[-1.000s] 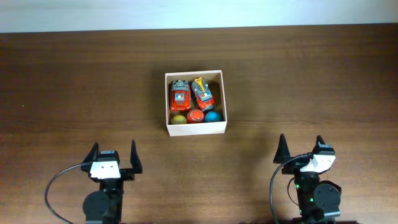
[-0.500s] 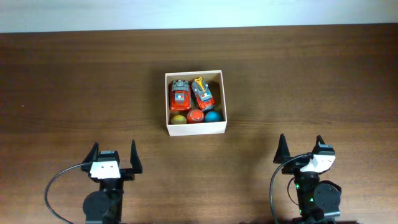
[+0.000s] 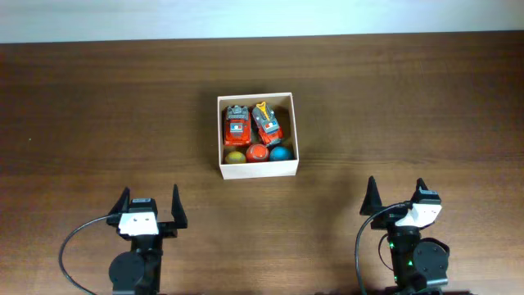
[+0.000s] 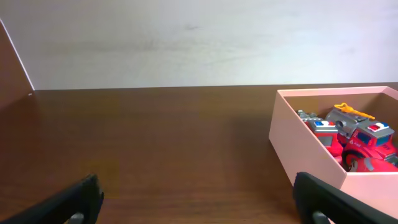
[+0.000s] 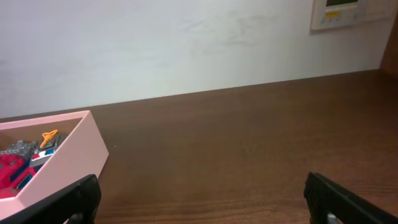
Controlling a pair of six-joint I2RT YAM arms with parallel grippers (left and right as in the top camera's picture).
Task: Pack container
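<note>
I see nothing moved since the last frame. Left claw (image 3: 150, 197) and right claw (image 3: 395, 188) both gape fully, empty, well apart from the container (image 3: 258, 170).

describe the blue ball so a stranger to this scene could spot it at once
Near the middle of the dark wooden table sits a cream-white container. A row of balls lines its lower wall in the overhead view, below two red toy trucks. The blue ball is at the row's right end, beside the orange ball, the only blue one.
</note>
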